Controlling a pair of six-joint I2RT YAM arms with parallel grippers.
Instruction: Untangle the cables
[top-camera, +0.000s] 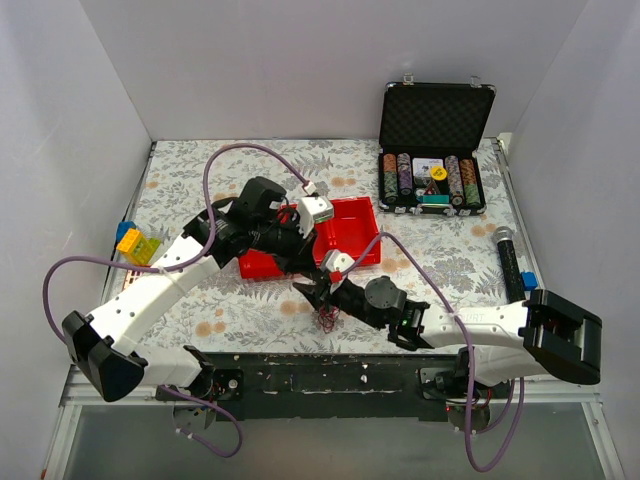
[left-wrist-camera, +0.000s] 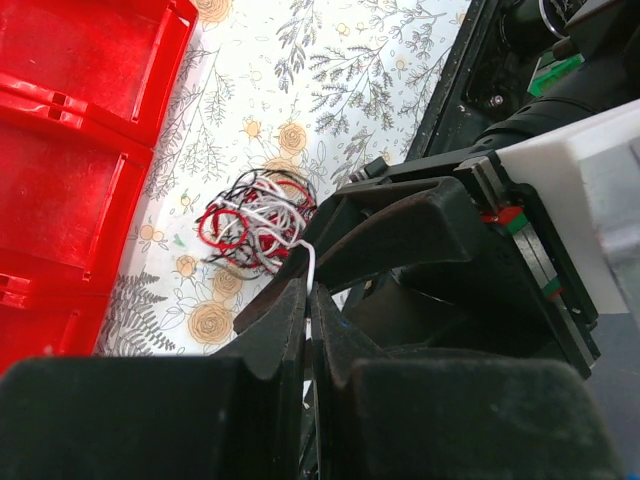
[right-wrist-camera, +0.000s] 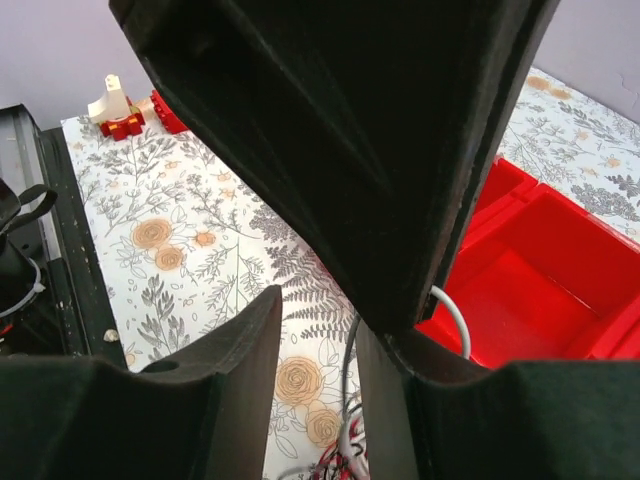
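Observation:
The cables are a small tangle of thin red, black and white wires (top-camera: 327, 318) lying on the floral tablecloth near the front edge. The tangle also shows in the left wrist view (left-wrist-camera: 255, 222) and at the bottom of the right wrist view (right-wrist-camera: 345, 462). My left gripper (top-camera: 303, 278) (left-wrist-camera: 308, 290) is shut on a white wire (left-wrist-camera: 311, 262) that runs up from the tangle. My right gripper (top-camera: 318, 292) (right-wrist-camera: 318, 320) is open well above the tangle, right beside the left one. A white strand (right-wrist-camera: 350, 370) hangs in its gap next to the right finger.
A red tray (top-camera: 350, 225) (left-wrist-camera: 70, 150) (right-wrist-camera: 530, 290) stands just behind the grippers. An open black case of poker chips (top-camera: 432, 170) is at the back right. A black cylinder (top-camera: 508, 262) lies at the right edge, and yellow and blue blocks (top-camera: 135, 243) at the left.

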